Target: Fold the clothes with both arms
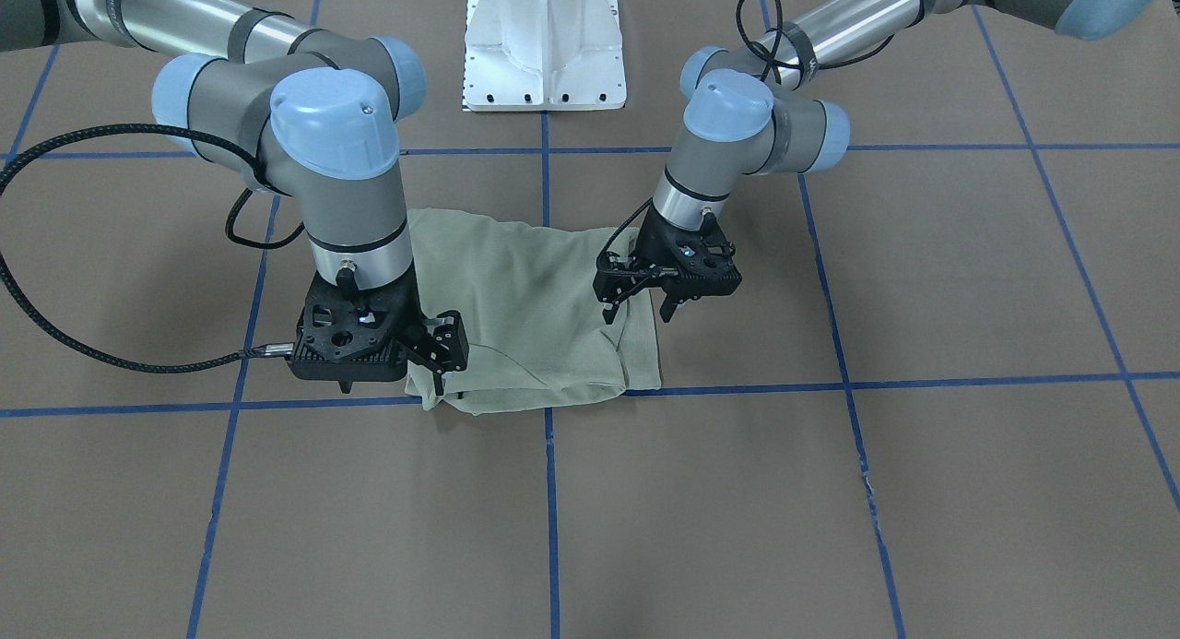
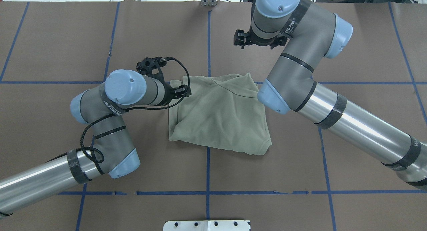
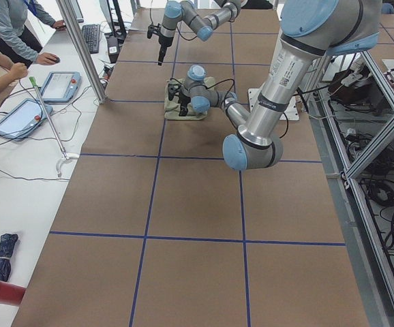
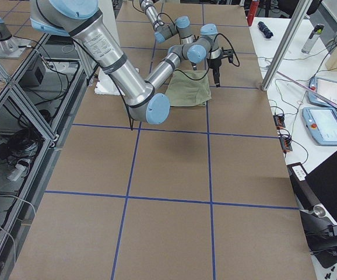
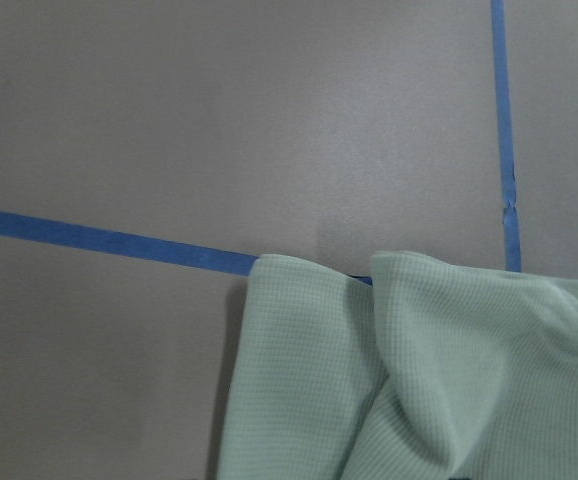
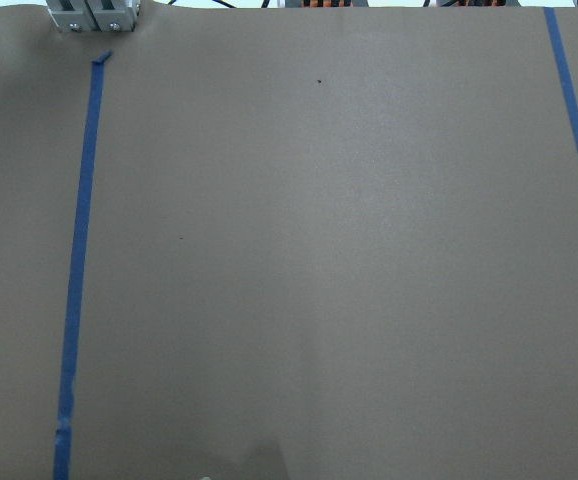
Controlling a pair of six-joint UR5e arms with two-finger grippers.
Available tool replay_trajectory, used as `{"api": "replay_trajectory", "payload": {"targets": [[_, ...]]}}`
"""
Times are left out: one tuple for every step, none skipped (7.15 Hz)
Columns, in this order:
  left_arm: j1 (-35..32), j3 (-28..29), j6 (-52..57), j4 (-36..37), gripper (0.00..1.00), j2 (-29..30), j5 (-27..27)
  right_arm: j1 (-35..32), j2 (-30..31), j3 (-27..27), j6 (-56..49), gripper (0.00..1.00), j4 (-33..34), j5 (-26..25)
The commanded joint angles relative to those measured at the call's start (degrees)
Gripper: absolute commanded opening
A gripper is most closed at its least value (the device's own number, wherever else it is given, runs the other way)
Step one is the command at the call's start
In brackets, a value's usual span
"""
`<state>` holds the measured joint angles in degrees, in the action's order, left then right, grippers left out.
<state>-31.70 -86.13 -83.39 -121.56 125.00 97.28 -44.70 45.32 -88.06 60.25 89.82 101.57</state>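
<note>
- Jaws of the left gripper are spread wide and empty, hovering over the left edge of the pale sage-green knit shirt, which lies part-folded mid-tabletop.
- Right gripper: its jaws are wide open and empty; it's high, beyond the shirt's far edge.
- Risk: pinching one layer peels the fold open.

The shirt is pale sage green all over, with a fine waffle knit that shows up close. The tabletop is dull brown, crossed by blue tape lines that make big squares. The left arm and the right arm have shiny silver tubes, grey joints, light blue caps and black jaws. The cable is black. The base is white.
</note>
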Motion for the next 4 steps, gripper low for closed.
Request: {"api": "replay_trajectory", "payload": {"targets": [[0.33,3.23,-2.04,-0.87,0.65,3.65,-0.69,-0.12,0.47,-0.45,-0.13,1.00,0.00,0.04],[0.33,3.77,-1.87,-0.96,0.55,3.67,-0.69,-0.12,1.00,-0.45,-0.13,1.00,-0.09,0.04],[0.33,3.78,-1.78,-0.96,0.43,3.67,-0.69,-0.03,1.00,-0.45,-0.13,1.00,-0.09,0.04],[0.33,4.04,-1.61,-0.96,0.41,3.58,-0.69,-0.03,1.00,-0.36,-0.13,1.00,-0.09,0.04]]}}
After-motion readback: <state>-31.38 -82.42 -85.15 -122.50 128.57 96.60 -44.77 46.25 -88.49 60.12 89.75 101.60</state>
